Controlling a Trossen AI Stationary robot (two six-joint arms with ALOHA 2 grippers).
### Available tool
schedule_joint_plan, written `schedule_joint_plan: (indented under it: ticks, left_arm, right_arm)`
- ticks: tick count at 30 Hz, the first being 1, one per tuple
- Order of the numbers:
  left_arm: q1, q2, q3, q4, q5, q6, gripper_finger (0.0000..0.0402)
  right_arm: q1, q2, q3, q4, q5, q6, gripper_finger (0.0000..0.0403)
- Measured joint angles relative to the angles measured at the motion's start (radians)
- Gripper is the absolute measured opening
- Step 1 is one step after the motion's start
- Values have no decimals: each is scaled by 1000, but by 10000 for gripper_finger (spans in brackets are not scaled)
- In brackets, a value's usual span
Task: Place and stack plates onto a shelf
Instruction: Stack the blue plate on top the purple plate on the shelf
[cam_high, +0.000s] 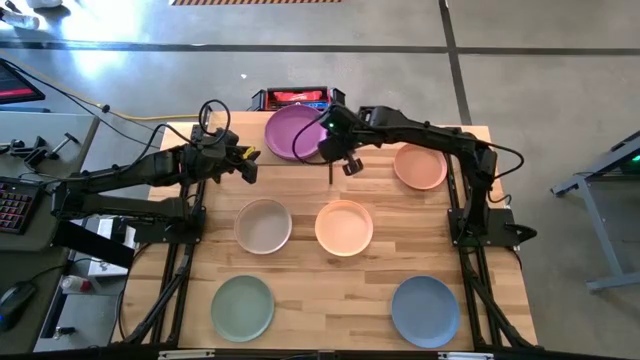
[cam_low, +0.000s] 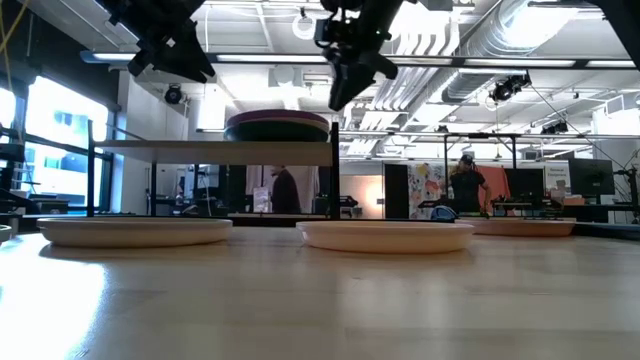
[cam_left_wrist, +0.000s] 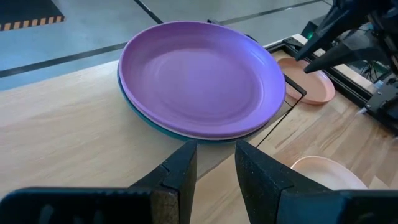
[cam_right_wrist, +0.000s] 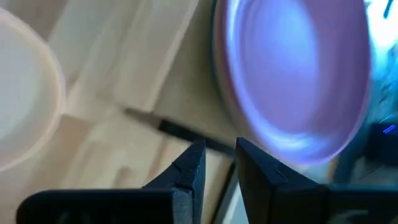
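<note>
Purple plate (cam_high: 293, 131) tops the stack on the shelf (cam_left_wrist: 74, 130) at the table's (cam_high: 300, 275) far edge, both grippers empty.
Purple plate sits on a pinkish-beige plate, over a teal plate (cam_left_wrist: 152, 126). Right gripper (cam_high: 340, 152) hovers just off the stack's right rim, fingers slightly parted, nothing between them. Left gripper (cam_high: 243, 160) hangs off the stack's left side over the shelf, fingers apart, gripping nothing. Still on the table: pink plate (cam_high: 420, 165) near the far right corner, beige plate (cam_high: 263, 225) and peach plate (cam_high: 344, 227) mid-table, sage green plate (cam_high: 242, 307) and blue plate (cam_high: 425, 311) along the near edge.
</note>
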Motion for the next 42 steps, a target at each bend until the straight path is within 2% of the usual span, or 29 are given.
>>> schedule_joint_plan:
  ticks: [6,10,19,23,34,42]
  left_arm:
    - [0,0,0,0,9,1,97]
    - [0,0,0,4,72,29,97]
    - [0,0,0,8,261,84,97]
    - [-1,0,0,7,315,134,97]
    - [-1,0,0,6,322,203,97]
    - [-20,0,0,6,406,195,97]
  right_arm:
    - [20,-7,0,-173,-3,243,67]
    - [50,-7,0,-277,-10,423,67]
    - [153,-7,0,-379,-182,908,66]
    - [233,-7,-1,-415,-204,1109,66]
    - [508,-7,-1,-447,-207,1685,66]
    - [704,-7,-2,-447,-121,2097,66]
